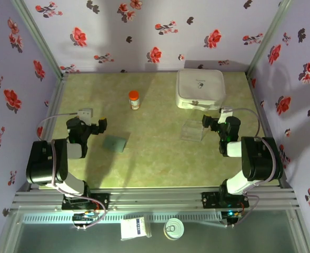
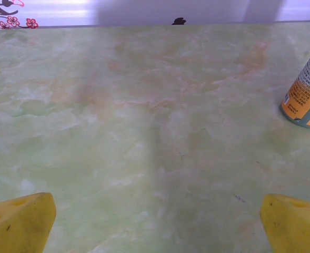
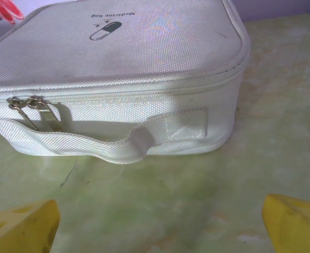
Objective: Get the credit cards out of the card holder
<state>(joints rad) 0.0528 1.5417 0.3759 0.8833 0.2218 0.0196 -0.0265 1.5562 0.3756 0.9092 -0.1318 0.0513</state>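
Nearest, below the front aluminium rail (image 1: 155, 196), a small white packet (image 1: 133, 227) and a round white lid (image 1: 173, 228) lie on a lower grey surface. Above the rail starts the green marble-patterned table (image 1: 155, 163), with the two black arm bases at its near edge. A little further in lies the thin flat grey-teal card holder (image 1: 115, 143). It is flat on the table in the left half and shows as one square-ish panel, so what is inside it cannot be seen. It is near the left gripper (image 1: 89, 125), to the right of it and slightly closer to the bases, and not touching it. This gripper has its jaws spread wide and holds nothing; in its wrist view the yellow fingertips (image 2: 18, 221) stand far apart over bare table. On the right side a clear plastic box (image 1: 192, 132) lies just beside the right gripper (image 1: 218, 122), on its left. This gripper also has its jaws released, with the yellow fingertips (image 3: 23, 226) wide apart and nothing between them. Further back, an orange-capped bottle (image 1: 134, 100) with a white and orange label stands upright near the middle. Farthest, a white fabric zip case (image 1: 200, 89) with a pill drawing rests on the table, its handle side facing the right gripper.
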